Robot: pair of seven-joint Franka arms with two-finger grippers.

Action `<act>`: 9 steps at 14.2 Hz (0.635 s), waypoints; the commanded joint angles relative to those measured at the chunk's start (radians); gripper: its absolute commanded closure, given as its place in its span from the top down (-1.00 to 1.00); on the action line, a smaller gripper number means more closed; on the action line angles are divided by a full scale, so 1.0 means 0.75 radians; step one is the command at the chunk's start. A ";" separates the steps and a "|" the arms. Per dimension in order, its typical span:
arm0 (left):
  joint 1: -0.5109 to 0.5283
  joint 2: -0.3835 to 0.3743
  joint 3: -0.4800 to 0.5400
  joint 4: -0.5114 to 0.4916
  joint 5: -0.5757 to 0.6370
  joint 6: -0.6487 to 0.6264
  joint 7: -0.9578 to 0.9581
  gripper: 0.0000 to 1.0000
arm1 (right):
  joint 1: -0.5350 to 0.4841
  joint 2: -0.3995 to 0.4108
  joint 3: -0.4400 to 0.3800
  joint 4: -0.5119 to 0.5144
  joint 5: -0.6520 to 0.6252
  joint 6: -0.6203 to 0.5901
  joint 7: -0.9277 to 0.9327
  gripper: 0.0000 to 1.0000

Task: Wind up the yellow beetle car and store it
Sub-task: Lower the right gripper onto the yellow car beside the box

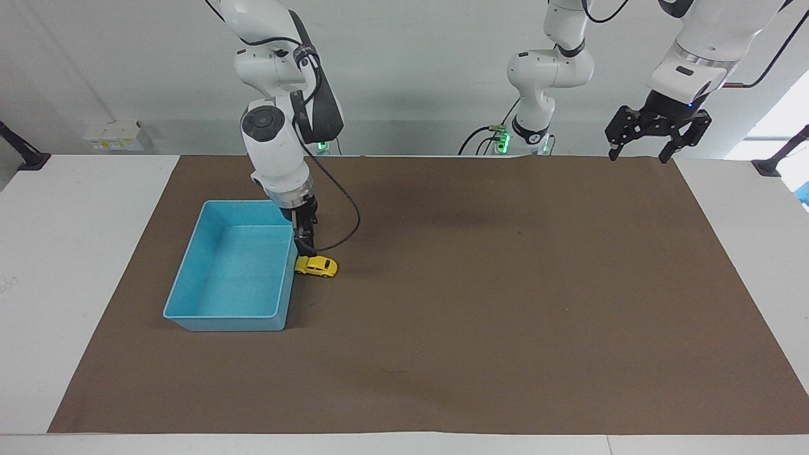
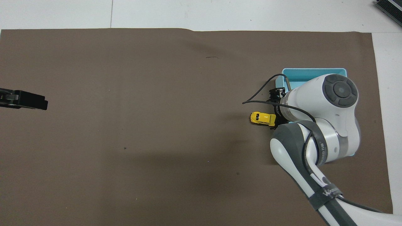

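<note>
Just beside the bin, on the brown mat, the car is seen on its wheels, one end touching or nearly touching the bin's long wall that faces the left arm's end of the table. Its long axis is laid roughly along the table's length, square to that wall, slightly slanted. Which end is the nose cannot be told for certain; in the overhead view the dark window patch is set toward the end pointing away from the bin.

The right arm is bent steeply down from its base, its wrist held nearly vertical by the middle of the bin's long wall on the car's side, with a black cable looped out beside it. The right gripper is pointed downward directly over the car's bin-side end, its tips still well above the roof; there is no contact. Its fingers are seen edge-on, so they are taken to be spread wide, and nothing is gripped between them.

The left arm is held waiting, raised high over the mat at its own end of the table, about midway between front and back. The left gripper is hung downward with fingers spread wide and empty.
</note>
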 commanded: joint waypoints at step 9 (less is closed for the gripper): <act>0.025 -0.020 -0.014 -0.005 -0.009 -0.061 0.014 1.00 | 0.008 0.074 0.002 -0.201 0.022 0.353 0.062 1.00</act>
